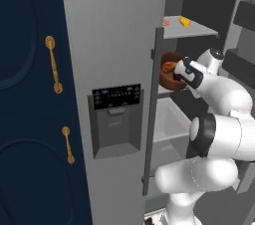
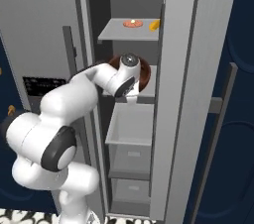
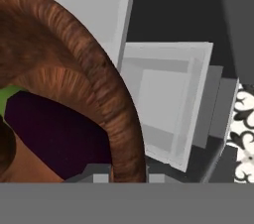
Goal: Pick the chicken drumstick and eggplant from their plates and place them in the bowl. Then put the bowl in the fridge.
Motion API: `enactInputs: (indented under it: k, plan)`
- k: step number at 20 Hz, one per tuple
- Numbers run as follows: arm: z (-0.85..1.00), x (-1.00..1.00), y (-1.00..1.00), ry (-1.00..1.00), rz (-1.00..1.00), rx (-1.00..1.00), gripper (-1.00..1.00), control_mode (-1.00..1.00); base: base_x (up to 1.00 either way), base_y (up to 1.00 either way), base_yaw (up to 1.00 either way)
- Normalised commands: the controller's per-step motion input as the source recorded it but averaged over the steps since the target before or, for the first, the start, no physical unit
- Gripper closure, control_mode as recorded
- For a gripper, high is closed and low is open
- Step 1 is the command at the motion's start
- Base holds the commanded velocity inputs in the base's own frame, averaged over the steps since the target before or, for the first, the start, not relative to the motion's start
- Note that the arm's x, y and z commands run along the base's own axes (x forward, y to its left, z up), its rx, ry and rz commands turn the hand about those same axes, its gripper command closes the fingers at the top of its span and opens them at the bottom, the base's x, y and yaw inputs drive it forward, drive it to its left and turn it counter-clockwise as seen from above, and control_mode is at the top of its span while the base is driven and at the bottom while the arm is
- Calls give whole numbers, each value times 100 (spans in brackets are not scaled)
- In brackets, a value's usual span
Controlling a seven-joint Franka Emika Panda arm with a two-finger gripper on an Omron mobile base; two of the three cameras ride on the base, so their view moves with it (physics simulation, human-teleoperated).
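One wooden bowl (image 1: 169, 77) sits at the fridge's (image 1: 112, 45) middle shelf, with the claw (image 1: 178, 71) clamped on its rim. Inside lie one chicken drumstick (image 1: 169, 66) and one eggplant (image 3: 59, 139). Two small foods rest on the shelf above (image 2: 130, 31); two drawers sit below.

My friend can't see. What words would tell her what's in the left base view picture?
A white robot arm holds a brown wooden bowl in its gripper at a shelf inside the open grey fridge. Navy cabinets with gold handles stand to the left.
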Motion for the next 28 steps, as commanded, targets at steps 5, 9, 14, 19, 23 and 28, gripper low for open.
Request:
enactInputs:
  k: [5, 9, 14, 19, 23, 28]
  plan:
    - [-28, 46, -16, 0, 0, 0, 100, -100, 0, 0, 0]
    - [-10, 34, -16, 0, 0, 0, 100, -100, 0, 0, 0]
    - [-4, 44, -10, 0, 0, 0, 100, -100, 0, 0, 0]
    - [-9, 54, -9, 0, 0, 0, 100, -100, 0, 0, 0]
    - [-31, 24, -2, -1, 0, -1, -100, -100, 0, 0, 0]
    - [-1, 5, 8, -13, 0, -2, -100, -100, 0, 0, 0]
